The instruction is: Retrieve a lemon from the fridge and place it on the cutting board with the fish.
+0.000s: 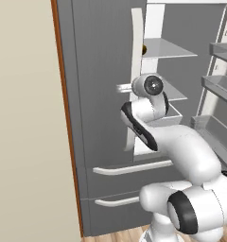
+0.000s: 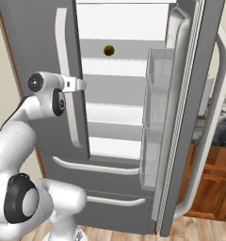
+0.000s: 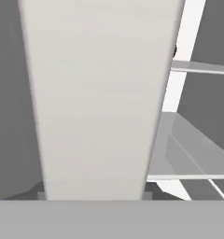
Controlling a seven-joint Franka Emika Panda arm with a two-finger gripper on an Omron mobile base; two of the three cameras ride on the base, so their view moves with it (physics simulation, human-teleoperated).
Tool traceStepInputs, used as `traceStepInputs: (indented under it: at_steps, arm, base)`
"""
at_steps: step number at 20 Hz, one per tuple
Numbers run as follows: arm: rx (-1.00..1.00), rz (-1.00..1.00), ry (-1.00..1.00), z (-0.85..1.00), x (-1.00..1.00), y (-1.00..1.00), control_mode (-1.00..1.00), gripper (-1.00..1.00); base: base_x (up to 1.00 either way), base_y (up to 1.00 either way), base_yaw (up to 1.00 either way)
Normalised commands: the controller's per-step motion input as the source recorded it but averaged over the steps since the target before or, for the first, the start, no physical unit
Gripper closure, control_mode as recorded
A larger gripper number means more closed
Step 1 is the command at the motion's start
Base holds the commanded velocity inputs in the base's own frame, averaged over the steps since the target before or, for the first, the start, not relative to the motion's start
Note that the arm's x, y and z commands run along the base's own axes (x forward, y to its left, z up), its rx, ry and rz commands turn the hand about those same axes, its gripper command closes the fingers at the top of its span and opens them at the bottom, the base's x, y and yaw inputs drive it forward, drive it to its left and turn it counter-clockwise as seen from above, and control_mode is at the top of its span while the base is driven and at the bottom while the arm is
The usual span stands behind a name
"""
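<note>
I've got the two-finger gripper (image 2: 81, 84) clamped on the long white curved handle (image 2: 68, 80) of the left door of the tall grey French-door fridge (image 1: 99, 118) – the hand view has that pale bar running right up between the tips, so I read it as a grip on the handle, jaws well apart around it. That left door looks shut or close to it; the right door (image 2: 192, 113) stands swung wide, clear door bins (image 2: 155, 108) on its inner side.

The small round dull-yellow lemon (image 2: 108, 50) sits on an upper clear shelf (image 2: 119, 60) inside, near the front, well above and beyond the gripper. In the left base view it's just a sliver peeking past the handle edge (image 1: 144, 48).

Handling guess: lemon is light, firm, smooth-skinned and round – likely to roll if nudged, so I'd close across its widest middle, coming in level over the shelf. Handle is stiff, so a pull should swing the door, not slip
</note>
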Motion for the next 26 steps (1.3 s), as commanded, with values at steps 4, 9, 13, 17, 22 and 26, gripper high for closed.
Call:
traceStepInputs:
  at_steps: [4,9,13,17,22,26]
  arm:
    - [-0.08,-0.22,0.04,0.15,-0.59,0.18,-1.0,1.0]
    - [-0.01,-0.32,0.09,0.06,-0.65,0.12,-1.0,1.0]
    - [0.0,-0.39,0.21,0.03,-0.73,0.02,-1.0,1.0]
    - [0.0,-0.35,0.31,0.01,-0.8,0.04,-1.0,1.0]
    - [0.0,-0.25,0.1,0.0,-0.97,0.23,-1.0,1.0]
    - [0.0,-0.22,0.13,0.0,-0.85,0.26,-1.0,1.0]
  base:
    - [0.0,0.0,0.0]
    - [0.0,0.0,0.0]
    - [0.0,0.0,0.0]
    - [0.0,0.0,0.0]
    - [0.0,0.0,0.0]
    - [0.0,0.0,0.0]
